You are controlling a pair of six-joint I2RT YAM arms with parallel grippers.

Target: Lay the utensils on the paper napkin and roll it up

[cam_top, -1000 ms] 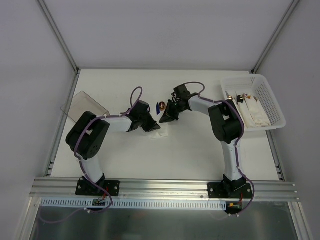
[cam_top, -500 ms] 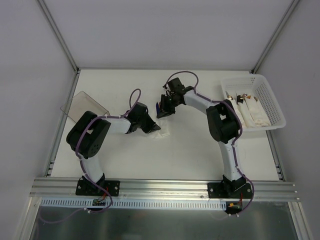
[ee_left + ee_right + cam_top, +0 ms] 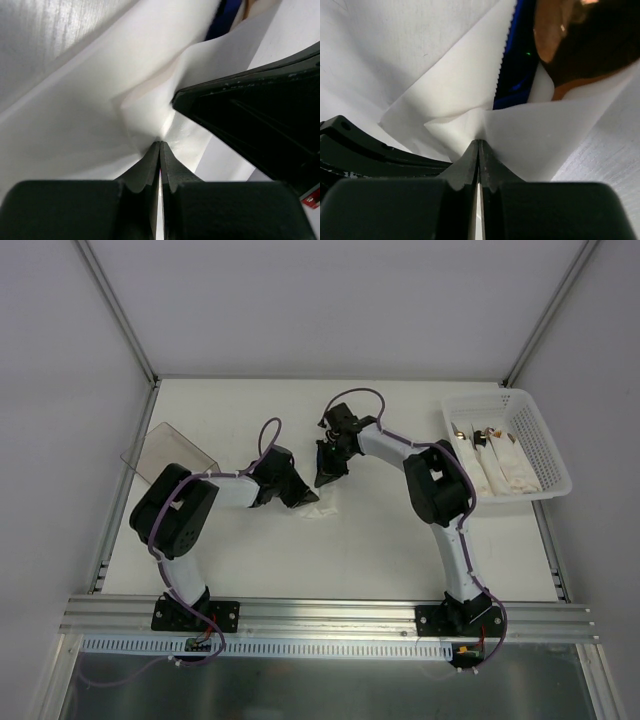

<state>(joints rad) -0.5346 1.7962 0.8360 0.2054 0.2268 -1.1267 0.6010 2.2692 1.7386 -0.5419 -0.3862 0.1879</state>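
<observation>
Both grippers pinch the white paper napkin [image 3: 318, 508] at the table's middle. In the left wrist view my left gripper [image 3: 160, 142] is shut on a raised fold of the napkin [image 3: 100, 115]. The right gripper's black finger [image 3: 250, 115] lies close on the right. In the right wrist view my right gripper [image 3: 478, 141] is shut on the napkin [image 3: 465, 95] too. A brown utensil [image 3: 555, 30] and a blue serrated piece [image 3: 517, 55] lie inside the fold beyond it. From above, left gripper [image 3: 306, 497] and right gripper [image 3: 322, 480] nearly touch, and the utensils are hidden.
A white perforated basket [image 3: 545, 445] at the right edge holds several rolled napkins with brown utensil ends. A clear smoky container [image 3: 170, 450] lies at the left, behind the left arm. Metal frame rails run along the table's sides.
My right gripper turned almost in place and is shut on the napkin. The blue piece and copper spot seen from above are now covered. The left gripper barely shifted.
</observation>
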